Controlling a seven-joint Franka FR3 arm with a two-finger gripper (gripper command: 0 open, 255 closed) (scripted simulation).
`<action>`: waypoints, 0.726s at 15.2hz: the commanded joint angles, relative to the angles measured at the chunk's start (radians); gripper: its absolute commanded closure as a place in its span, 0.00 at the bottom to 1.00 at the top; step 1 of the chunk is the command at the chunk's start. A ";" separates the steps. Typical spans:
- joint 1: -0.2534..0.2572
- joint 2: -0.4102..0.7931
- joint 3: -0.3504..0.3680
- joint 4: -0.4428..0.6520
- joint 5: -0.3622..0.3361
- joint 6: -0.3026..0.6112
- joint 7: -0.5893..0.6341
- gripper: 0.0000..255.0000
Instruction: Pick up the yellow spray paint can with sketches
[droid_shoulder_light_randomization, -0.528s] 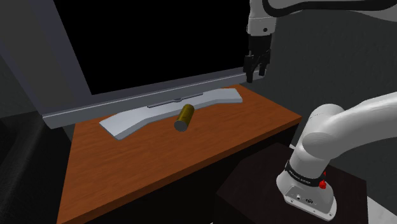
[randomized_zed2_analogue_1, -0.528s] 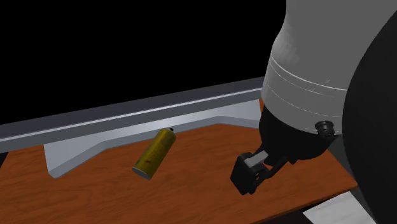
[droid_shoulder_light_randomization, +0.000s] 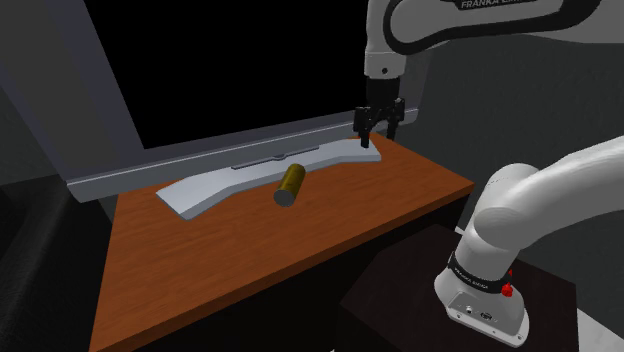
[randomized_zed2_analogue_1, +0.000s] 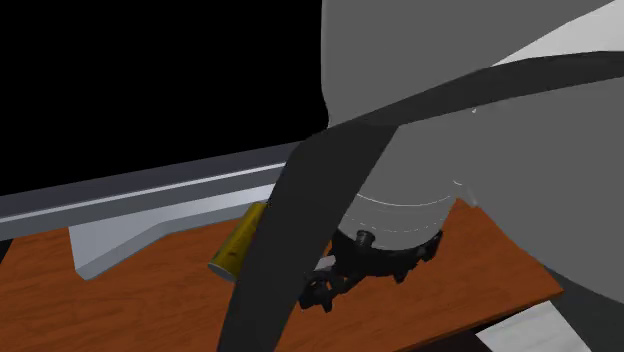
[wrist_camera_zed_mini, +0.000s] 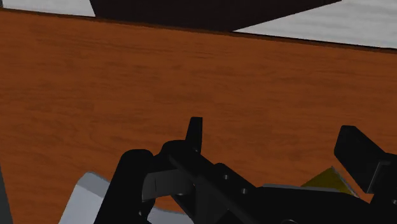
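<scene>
— Where do we find the can (droid_shoulder_light_randomization: 291, 185)?

— Starting from the shoulder view's left: a grey slab (droid_shoulder_light_randomization: 200, 192) runs along the back edge of the table (droid_shoulder_light_randomization: 220, 260). The can lies on its side about midway along that edge, its far end at the slab. We cannot tell whether the two touch.

— And its long axis?

— We read it as running from the back edge toward the front edge, a little slanted, the flat grey end facing front.

— Then the claw (droid_shoulder_light_randomization: 378, 132)?

— Further toward that view's right, it hangs above the slab's end, near the table's back corner. It points down, fingers wide, nothing between them. The wrist view shows the same gap in the claw (wrist_camera_zed_mini: 275, 130).

— So what does the move turn on?

— We judge that the can lies toward the shoulder view's left of the claw, and lower. The claw must travel along the back edge, descend, and turn so that its fingers close across the can's width, not along its length.
</scene>
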 joint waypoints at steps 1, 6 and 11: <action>-0.004 0.042 0.039 -0.017 0.039 0.067 0.085 0.00; -0.020 0.172 0.121 -0.019 0.110 0.221 0.272 0.00; -0.043 0.335 0.195 0.018 0.150 0.375 0.453 0.00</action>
